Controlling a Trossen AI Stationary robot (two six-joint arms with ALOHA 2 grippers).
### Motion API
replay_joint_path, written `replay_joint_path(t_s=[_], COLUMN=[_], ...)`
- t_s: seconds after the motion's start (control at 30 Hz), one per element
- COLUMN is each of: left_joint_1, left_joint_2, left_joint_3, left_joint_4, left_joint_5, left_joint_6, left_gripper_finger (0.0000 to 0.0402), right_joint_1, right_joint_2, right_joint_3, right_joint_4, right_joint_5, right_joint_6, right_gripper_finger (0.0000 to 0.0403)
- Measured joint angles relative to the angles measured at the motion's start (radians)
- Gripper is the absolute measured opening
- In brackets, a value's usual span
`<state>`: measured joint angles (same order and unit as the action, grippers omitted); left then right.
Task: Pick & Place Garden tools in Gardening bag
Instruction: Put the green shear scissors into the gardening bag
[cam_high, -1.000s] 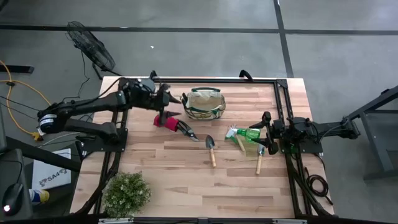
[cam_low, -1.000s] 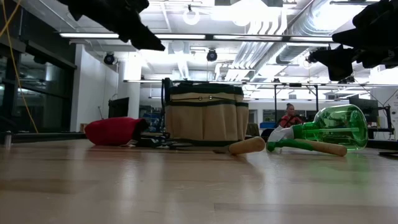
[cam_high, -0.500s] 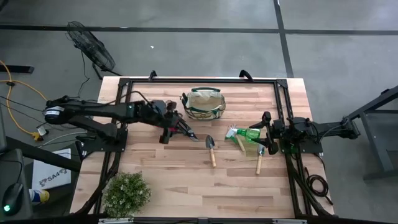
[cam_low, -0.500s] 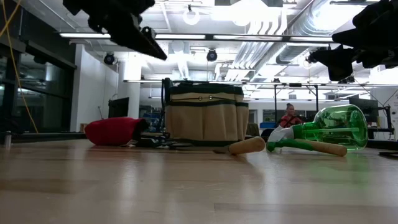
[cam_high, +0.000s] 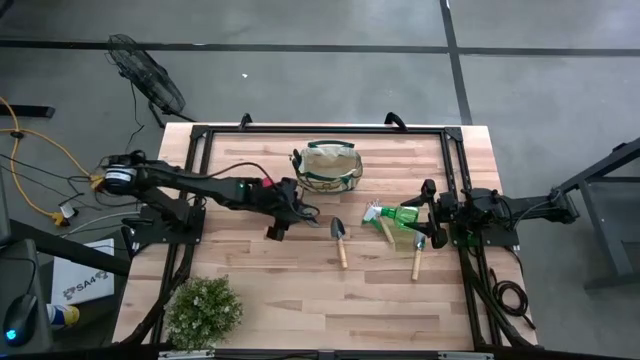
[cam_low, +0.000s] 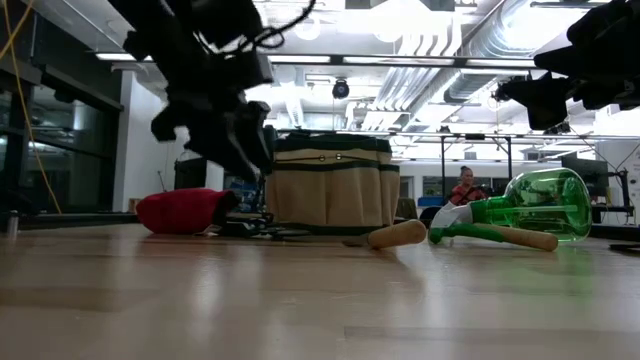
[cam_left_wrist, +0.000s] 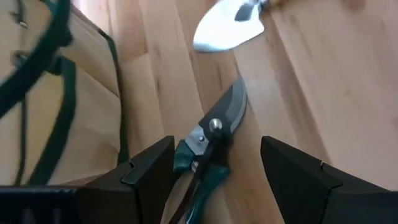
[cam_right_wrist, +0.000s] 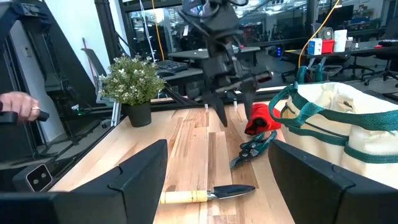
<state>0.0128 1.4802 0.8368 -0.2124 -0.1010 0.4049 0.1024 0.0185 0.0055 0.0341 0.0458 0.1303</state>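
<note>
The green-handled pruning shears lie flat on the table just in front of the beige gardening bag. Their blades point toward a wooden-handled trowel. My left gripper hangs open above the shears' pivot, fingers pointing down on either side and clear of them; it also shows in the low view. My right gripper is open and empty at the table's right. The green sprayer, the rake and a second trowel lie beside it.
A bushy green plant stands at the near left corner. A black frame runs along the table's far and side edges. A person's hand shows beyond the table's near edge. Bare wood lies along the near edge.
My left gripper has moved from beside the bag's left toward the near edge and the right. It has come down over the shears and now hangs low above their pivot. The shears and the other tools have stayed where they were.
</note>
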Motion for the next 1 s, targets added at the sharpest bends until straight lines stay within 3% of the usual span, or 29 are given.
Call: replay_joint_path(t_s=[0.4,1.0], left_joint_1=[0.0,0.061], left_joint_2=[0.106,0.124], left_joint_3=[0.0,0.0], left_joint_4=[0.016,-0.008], left_joint_5=[-0.04,-0.049], left_joint_6=[0.226,0.242], left_gripper_finger=[0.0232,0.0231], right_joint_1=[0.0,0.0], right_joint_2=[0.0,0.0], right_joint_3=[0.0,0.0], right_joint_4=[0.0,0.0], right_joint_5=[0.0,0.0], right_joint_6=[0.0,0.0], right_gripper_finger=[0.0271,0.0271])
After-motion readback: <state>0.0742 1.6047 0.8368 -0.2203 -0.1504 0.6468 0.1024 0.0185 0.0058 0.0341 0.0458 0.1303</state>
